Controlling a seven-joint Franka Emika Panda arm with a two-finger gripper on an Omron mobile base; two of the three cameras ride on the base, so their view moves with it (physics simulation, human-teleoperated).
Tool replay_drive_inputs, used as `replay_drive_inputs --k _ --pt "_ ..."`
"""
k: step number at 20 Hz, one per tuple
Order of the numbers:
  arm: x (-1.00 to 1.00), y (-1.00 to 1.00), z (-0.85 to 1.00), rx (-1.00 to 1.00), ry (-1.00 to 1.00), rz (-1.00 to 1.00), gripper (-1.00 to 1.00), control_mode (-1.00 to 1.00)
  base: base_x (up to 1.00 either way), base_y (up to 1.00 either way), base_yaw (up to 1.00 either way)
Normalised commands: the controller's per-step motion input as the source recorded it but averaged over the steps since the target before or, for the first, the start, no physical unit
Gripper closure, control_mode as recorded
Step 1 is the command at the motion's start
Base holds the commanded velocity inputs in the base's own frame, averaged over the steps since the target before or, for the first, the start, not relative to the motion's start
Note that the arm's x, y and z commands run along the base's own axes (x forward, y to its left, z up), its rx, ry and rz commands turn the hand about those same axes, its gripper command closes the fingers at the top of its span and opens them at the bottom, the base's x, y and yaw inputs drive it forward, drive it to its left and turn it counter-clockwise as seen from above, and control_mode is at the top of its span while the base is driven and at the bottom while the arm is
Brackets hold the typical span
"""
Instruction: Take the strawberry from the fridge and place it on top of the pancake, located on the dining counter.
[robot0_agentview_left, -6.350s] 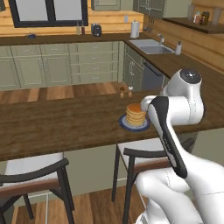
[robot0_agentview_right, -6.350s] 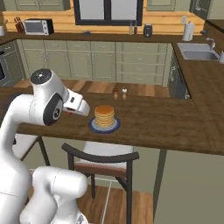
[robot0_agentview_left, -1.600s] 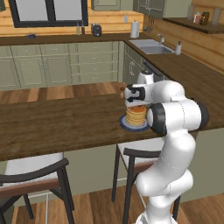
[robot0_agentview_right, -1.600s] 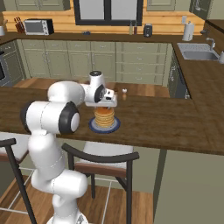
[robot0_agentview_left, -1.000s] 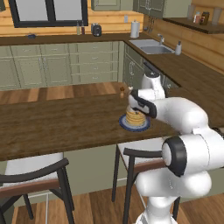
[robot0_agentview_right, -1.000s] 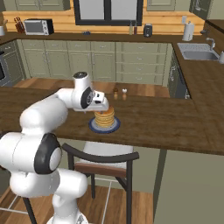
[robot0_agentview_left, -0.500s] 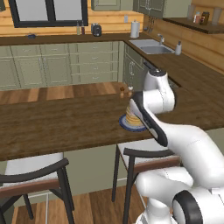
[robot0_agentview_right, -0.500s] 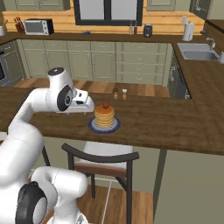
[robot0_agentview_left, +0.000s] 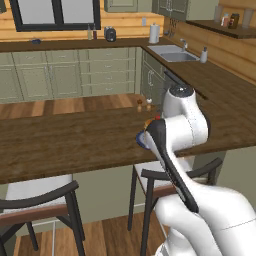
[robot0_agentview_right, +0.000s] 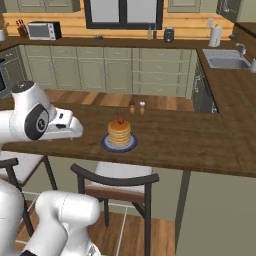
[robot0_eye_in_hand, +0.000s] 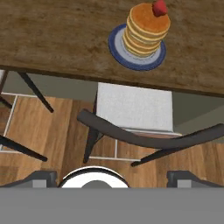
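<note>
There, red strawberry (robot0_eye_in_hand: 159, 8), atop golden pancake (robot0_eye_in_hand: 146, 29)

The hand (robot0_eye_in_hand: 112, 175) has withdrawn from the strawberry (robot0_agentview_right: 120, 120).

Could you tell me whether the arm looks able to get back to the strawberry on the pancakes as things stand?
Probably yes. The strawberry sits exposed on top of the pancake stack, nothing stands over or beside it, and the end effector is open and empty.

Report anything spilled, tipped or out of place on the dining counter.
Nothing stands out. The strawberry sits on top of the pancake stack, upright on its blue plate on the dining counter. Two small shakers stand upright beyond it.
</note>
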Motion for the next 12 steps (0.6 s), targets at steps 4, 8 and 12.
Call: replay_drive_inputs --k 4,8,12 --pt "-0.82 1.0 0.0 -0.07 0.0 0.02 -1.0 -1.0 0.0 0.0 0.0" --pt "-0.24 0.78 -0.04 -0.13 0.09 0.0 -1.0 -1.0 0.0 0.0 0.0" --pt "0.0 0.0 0.0 0.0 0.02 0.0 -1.0 -1.0 0.0 0.0 0.0"
